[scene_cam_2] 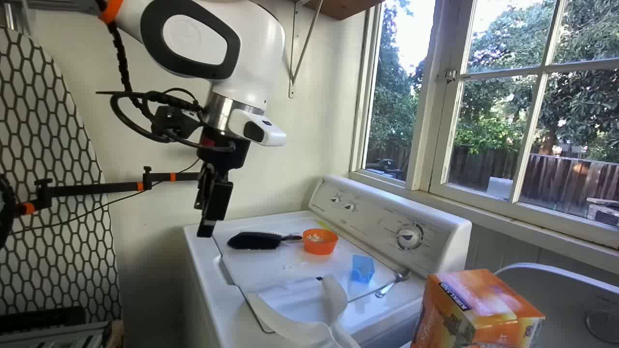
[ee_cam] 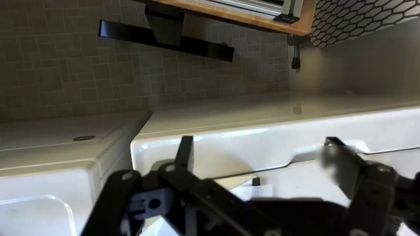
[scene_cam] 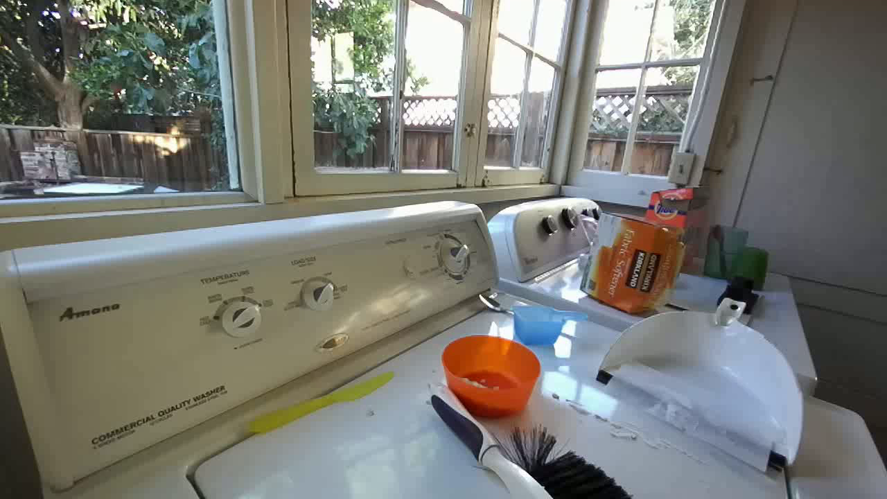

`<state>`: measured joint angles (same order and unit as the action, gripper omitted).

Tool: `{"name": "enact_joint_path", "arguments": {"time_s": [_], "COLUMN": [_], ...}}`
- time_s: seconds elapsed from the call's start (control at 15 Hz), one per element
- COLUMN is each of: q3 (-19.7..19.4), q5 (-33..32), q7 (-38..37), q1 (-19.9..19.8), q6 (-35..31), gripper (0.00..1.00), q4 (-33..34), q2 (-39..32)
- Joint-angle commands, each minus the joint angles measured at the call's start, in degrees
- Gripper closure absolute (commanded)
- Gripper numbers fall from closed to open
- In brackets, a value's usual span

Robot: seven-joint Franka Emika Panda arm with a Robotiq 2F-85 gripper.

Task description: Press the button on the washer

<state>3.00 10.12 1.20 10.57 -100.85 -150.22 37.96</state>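
Washer (scene_cam_2: pixel 261 268) below spread-fingered end effector (scene_cam_2: pixel 205 221), control panel (scene_cam_2: pixel 370 218) well apart

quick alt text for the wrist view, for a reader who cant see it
An open, empty end effector hangs above a white washer, with part of a white dustpan seen between its fingers. Tiled floor fills the upper left; another white appliance sits lower left.
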Motion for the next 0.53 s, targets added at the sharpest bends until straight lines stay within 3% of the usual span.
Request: {"name": "enact_joint_path", "arguments": {"time_s": [0.0,0.47], "q3": [0.8,1.4], "q5": [0.4,-0.5], "q7": [0.5,0.6], "q1": [-1.0,-1.1], "q6": [0.2,-1.9], "gripper": [0.0,0.0], "q4": [0.1,0.3], "q2": [0.0,-1.1]}}
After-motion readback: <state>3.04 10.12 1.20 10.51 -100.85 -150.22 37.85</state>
